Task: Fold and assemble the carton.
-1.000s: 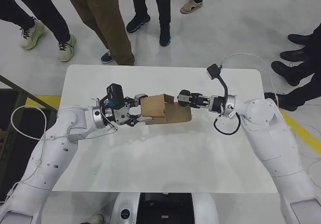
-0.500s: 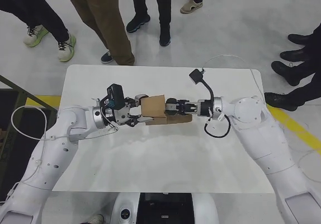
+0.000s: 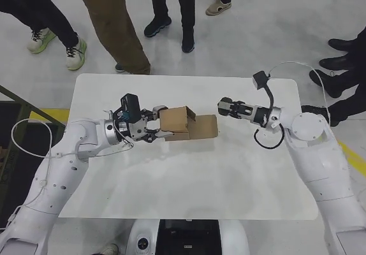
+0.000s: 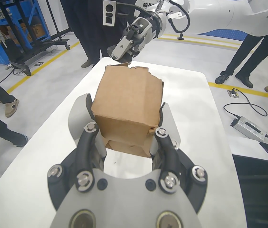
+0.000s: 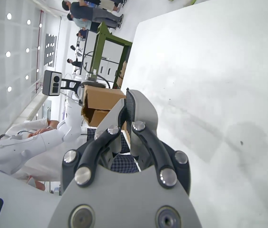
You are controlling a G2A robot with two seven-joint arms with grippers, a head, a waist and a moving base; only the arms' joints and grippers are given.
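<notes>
Two arms meet over the white table (image 3: pixel 170 185) in the top view. The carton (image 3: pixel 178 121) is held up on its side above the table's middle, toward the far edge. The left gripper (image 3: pixel 159 125) is clamped on one end of it. At the other end a flap (image 3: pixel 203 127) lies spread flat toward the right gripper (image 3: pixel 223 106), which sits near it, apart from the cardboard.

Left wrist view: the left gripper (image 4: pixel 125 104) has a finger on each side wall of the carton (image 4: pixel 128 96), squeezing its near end. Past the carton's far, ragged edge sits the right gripper (image 4: pixel 118 53), close to that edge.

Right wrist view: the right gripper (image 5: pixel 126 100) has its fingers pressed together, pad on pad, above the tabletop. Beyond it the carton (image 5: pixel 100 94) turns its open end to the camera, showing a dark hollow with an inner flap (image 5: pixel 96 117) folded partway in.
</notes>
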